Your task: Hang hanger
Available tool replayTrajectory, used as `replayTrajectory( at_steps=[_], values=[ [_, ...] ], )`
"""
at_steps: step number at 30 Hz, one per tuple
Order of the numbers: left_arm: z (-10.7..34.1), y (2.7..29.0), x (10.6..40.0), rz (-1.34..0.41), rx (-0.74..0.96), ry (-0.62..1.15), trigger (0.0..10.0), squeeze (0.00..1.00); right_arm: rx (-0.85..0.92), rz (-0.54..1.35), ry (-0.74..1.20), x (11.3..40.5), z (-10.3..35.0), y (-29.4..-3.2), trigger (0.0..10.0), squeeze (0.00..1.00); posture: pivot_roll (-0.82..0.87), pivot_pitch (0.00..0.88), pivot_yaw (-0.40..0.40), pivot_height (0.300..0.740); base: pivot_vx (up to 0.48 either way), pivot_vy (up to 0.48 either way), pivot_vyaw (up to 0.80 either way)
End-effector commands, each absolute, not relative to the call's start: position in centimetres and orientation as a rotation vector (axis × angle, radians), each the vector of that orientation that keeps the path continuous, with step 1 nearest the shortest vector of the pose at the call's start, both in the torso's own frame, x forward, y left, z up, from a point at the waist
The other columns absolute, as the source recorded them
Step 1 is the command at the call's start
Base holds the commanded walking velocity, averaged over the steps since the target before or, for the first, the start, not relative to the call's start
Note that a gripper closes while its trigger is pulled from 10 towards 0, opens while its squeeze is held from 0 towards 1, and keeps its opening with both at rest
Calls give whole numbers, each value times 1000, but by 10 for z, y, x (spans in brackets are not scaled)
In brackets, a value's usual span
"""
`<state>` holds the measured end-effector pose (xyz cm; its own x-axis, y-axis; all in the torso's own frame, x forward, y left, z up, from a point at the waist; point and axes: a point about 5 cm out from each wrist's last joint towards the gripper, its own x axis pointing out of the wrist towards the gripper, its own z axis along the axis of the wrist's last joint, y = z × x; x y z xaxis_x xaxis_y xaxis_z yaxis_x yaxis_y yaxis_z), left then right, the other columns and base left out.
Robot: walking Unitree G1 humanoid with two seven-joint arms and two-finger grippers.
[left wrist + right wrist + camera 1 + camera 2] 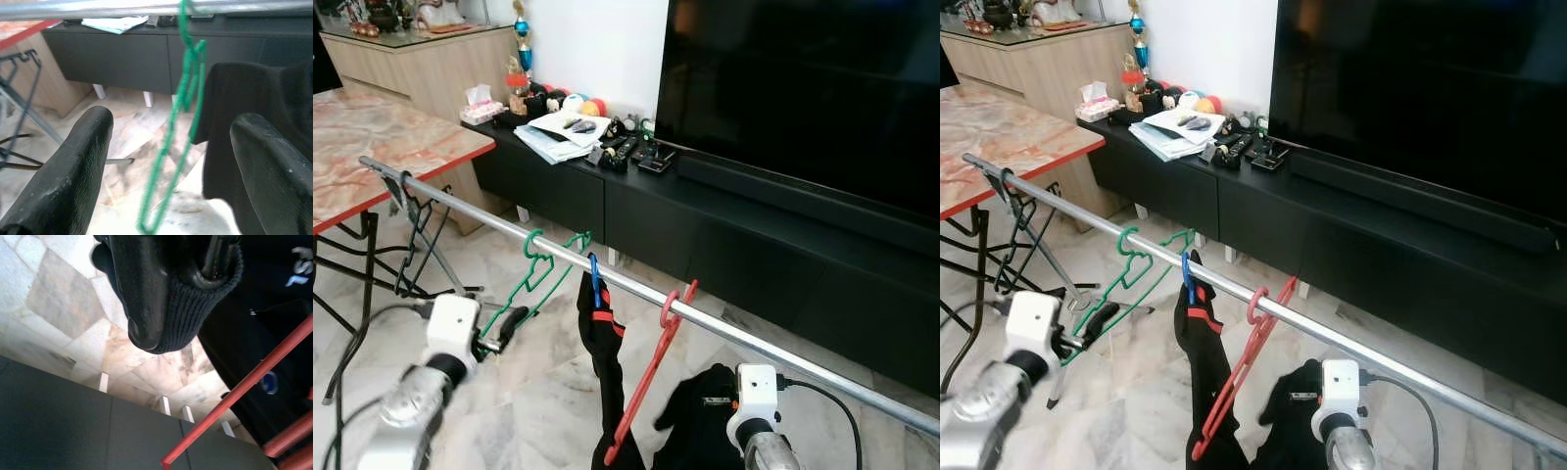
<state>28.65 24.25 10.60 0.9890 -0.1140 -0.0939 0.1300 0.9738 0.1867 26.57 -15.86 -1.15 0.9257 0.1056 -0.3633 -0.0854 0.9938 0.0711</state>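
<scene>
Hanging already at frame centre: green hanger [534,276] hooked on rail [724,331]; left gripper [171,171] released around it; right gripper [161,289] clenched on black cloth [195,308].

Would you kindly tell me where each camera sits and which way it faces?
Left eye, head: looks down at the rail, both arms low.
Right eye: same scene.
Left wrist: along the open left gripper at the green hanger.
Right wrist: along the right gripper, its fingers in black cloth, the red hanger beyond.
Shared: both eyes show the rail.
</scene>
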Motion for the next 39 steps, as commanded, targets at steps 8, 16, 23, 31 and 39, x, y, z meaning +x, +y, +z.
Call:
replayTrajectory(
  at_steps=[8,16,23,31,39],
  values=[
    [106,270,299,-94,133,212,10000,0,43,107,366,269,-9,-158,10000,0,101,0,0,740,0,0,0],
    [94,265,299,-206,78,335,10000,0,40,105,367,269,-9,-160,10000,0,92,0,1,740,0,0,0],
    [85,264,296,-228,63,398,10000,0,41,104,367,268,-10,-160,10000,0,92,0,1,740,0,0,0],
    [83,248,294,-310,-21,418,10000,0,41,100,371,266,-11,-160,10000,0,91,0,0,740,0,0,0],
    [93,248,300,-295,-24,373,10000,0,41,97,371,266,-11,-161,10000,0,91,3,-1,740,0,0,0]
  ],
)
